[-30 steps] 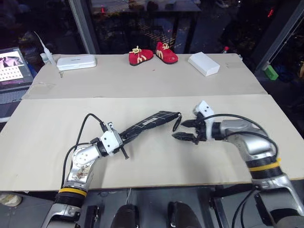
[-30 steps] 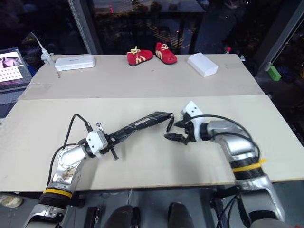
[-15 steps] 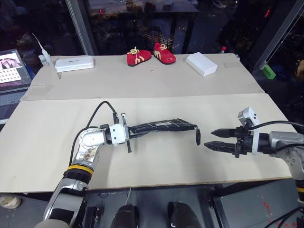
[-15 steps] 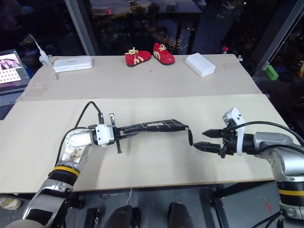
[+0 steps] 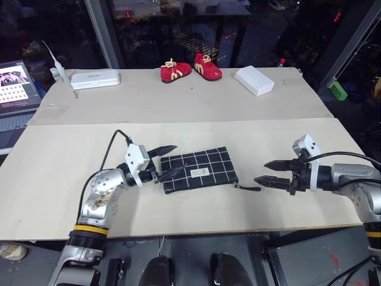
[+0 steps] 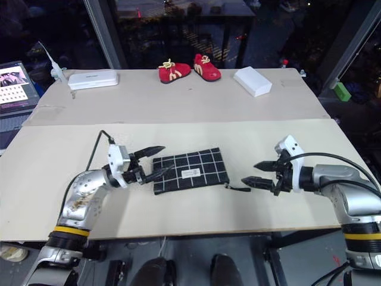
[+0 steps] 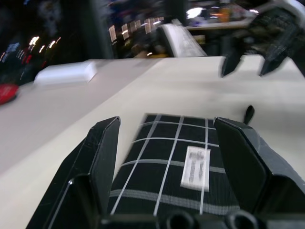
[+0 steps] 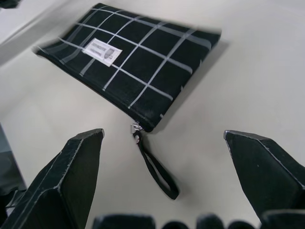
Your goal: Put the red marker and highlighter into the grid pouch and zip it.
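Black grid pouch flat, long axis left-right, zipper pull toward open right pincer, left pincer open

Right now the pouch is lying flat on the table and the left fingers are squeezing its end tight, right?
Not quite. The pouch is lying flat on the table, but the left fingers are spread open at its end, not squeezing it. The left wrist view shows the two fingers standing wide apart with the pouch lying loose between them.

Grid pouch: matt black cloth; table: smooth matt board.
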You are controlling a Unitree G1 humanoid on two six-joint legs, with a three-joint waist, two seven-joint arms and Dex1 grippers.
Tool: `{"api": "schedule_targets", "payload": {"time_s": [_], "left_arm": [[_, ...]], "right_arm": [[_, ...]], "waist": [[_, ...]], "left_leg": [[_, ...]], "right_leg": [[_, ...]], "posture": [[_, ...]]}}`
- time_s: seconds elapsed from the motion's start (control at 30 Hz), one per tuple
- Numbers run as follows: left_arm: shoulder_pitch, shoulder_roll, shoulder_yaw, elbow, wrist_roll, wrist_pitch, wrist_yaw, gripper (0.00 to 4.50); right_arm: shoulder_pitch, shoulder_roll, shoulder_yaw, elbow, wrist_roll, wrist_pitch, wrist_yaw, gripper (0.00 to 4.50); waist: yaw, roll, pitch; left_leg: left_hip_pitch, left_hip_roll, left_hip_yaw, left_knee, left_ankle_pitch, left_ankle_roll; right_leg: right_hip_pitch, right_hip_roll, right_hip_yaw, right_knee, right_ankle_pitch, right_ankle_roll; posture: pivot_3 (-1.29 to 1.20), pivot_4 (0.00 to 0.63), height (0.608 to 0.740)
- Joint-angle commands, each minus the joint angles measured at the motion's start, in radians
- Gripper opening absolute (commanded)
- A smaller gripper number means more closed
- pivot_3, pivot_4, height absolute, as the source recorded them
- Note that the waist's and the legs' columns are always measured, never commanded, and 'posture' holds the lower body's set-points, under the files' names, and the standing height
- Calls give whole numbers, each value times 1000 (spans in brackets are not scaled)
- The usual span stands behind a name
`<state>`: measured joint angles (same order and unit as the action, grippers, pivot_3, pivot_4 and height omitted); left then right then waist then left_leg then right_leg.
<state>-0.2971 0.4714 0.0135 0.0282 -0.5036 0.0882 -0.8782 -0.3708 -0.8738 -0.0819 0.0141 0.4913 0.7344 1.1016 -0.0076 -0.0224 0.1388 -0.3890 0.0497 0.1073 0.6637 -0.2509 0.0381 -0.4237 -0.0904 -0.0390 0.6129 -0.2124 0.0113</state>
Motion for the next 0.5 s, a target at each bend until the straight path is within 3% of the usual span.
{"api": "schedule_targets", "payload": {"time_s": [0.03,0.23,0.5], "left_arm": [[46,40,172,-122,-119,206,175,3467],[195,97,371,-195,-177,310,256,3467],[279,82,459,-234,-224,408,344,3467]], "right_arm": [[-48,-16,-25,74,-14,-54,21,4500],[-78,-38,-52,227,-44,-125,45,4500],[-102,-16,-55,301,-47,-149,43,4500]], "waist": [[-4,0,0],[-4,0,0],[9,0,0]], "left_leg": [[0,0,0,0,0,0],[0,0,1,0,0,0],[1,-1,2,0,0,0]], "right_leg": [[0,0,0,0,0,0],[0,-1,0,0,0,0],[0,-2,1,-1,0,-1]], "posture": [[0,150,740],[0,150,740],[0,150,740]]}}
